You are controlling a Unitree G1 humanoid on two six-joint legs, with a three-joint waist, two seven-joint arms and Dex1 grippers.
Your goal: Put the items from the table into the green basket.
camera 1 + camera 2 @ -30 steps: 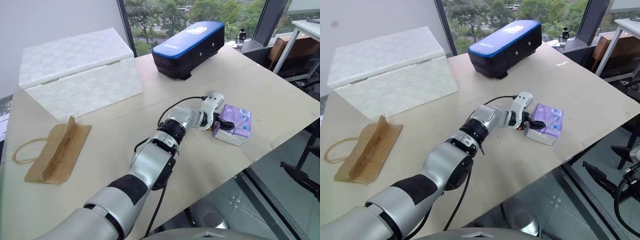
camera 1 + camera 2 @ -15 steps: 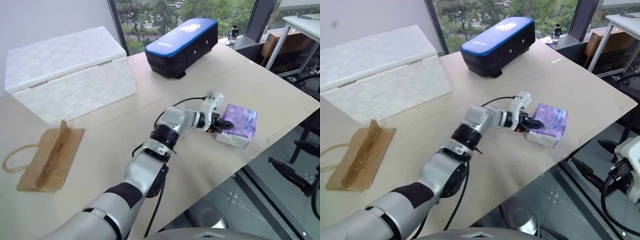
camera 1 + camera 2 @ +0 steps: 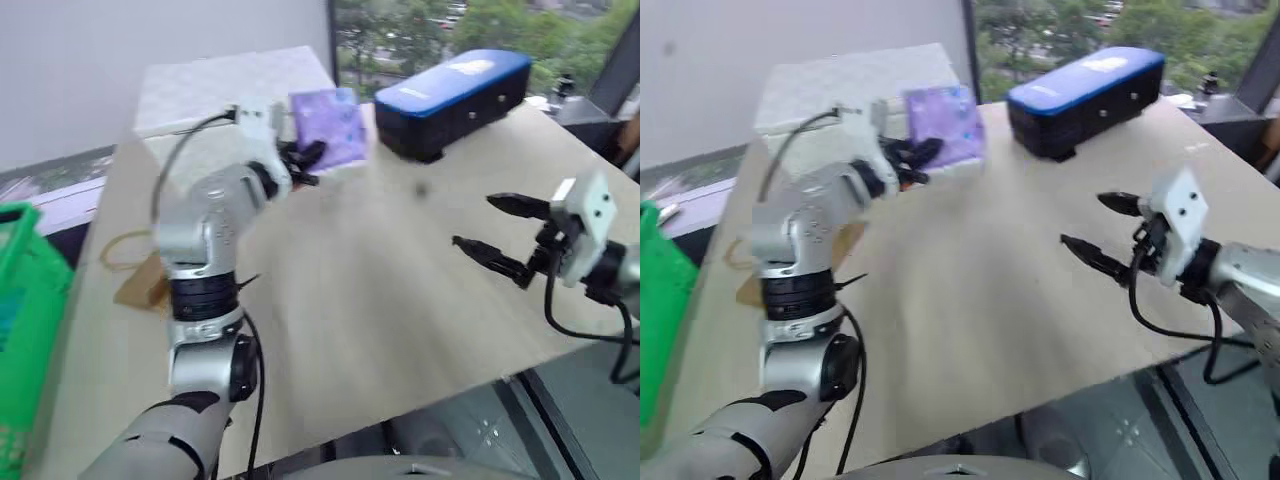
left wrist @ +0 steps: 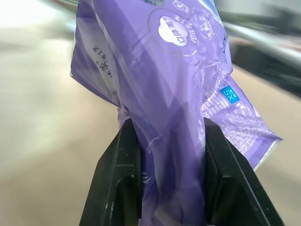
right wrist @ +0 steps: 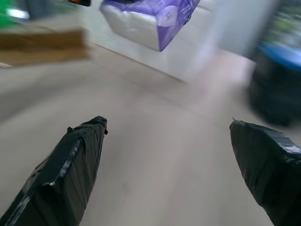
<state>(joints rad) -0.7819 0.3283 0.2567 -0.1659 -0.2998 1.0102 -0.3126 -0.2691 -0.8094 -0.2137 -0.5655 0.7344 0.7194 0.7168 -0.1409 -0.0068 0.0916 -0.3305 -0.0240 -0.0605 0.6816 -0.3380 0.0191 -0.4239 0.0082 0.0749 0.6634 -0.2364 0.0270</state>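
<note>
left gripper (image 3: 305,158) is pinched on the lilac tissue pack (image 3: 330,128), which is held by its soft wrapper clear above the table (image 3: 380,300), in front of the white woven box (image 3: 840,75). right gripper (image 3: 490,235) is spread wide and empty, well off to the pack's right over bare tabletop. green basket (image 3: 25,290) is seen far to the left of the held pack, beyond the table edge. for a clean drop, the pinch should be kept firm, the pack carried fully over the basket rim, then released low; the loose wrapper is judged likely to slip.
</note>
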